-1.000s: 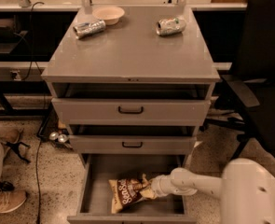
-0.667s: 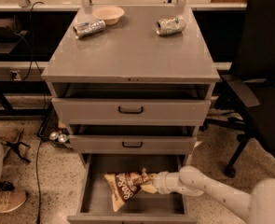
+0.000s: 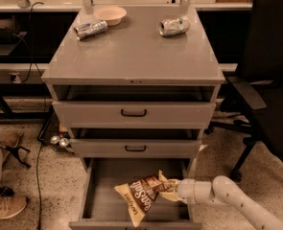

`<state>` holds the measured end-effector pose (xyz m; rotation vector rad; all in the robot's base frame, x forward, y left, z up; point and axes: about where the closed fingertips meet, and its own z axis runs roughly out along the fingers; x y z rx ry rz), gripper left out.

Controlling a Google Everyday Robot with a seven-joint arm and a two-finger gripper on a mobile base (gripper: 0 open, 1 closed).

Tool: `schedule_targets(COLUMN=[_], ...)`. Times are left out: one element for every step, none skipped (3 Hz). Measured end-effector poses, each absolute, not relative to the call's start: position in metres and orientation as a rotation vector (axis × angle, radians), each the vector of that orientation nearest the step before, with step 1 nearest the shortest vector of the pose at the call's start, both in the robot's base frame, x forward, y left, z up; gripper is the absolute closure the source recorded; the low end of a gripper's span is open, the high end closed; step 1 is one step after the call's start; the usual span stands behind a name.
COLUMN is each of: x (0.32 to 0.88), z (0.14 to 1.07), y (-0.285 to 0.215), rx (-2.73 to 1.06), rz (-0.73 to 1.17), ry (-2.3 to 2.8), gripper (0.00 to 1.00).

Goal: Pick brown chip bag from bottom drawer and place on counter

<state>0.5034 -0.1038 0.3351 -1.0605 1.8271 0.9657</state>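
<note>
The brown chip bag [image 3: 141, 194] with white "Sea Salt" lettering hangs tilted above the floor of the open bottom drawer [image 3: 100, 195]. My gripper [image 3: 169, 189] is shut on the bag's right end and holds it up inside the drawer. My white arm [image 3: 227, 195] reaches in from the lower right. The counter [image 3: 131, 51], the flat grey top of the cabinet, lies above the two upper drawers.
Two crushed silver cans [image 3: 90, 29] [image 3: 174, 26] and a tan bowl [image 3: 110, 15] sit at the back of the counter. A black office chair [image 3: 270, 95] stands to the right. A person's shoe [image 3: 6, 206] and cables lie on the floor at left.
The bag has been lifted off the drawer floor and carried up and a little right, held by my gripper. My arm has drawn back toward the lower right.
</note>
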Motion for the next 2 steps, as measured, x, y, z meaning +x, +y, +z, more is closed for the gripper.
schedule_targets(x=[0.504, 0.500], z=[0.337, 0.360], y=[-0.102, -0.114], rx=[-1.057, -1.020], rz=[0.964, 0.955], ry=[1.823, 1.774], gripper=[1.00, 1.00])
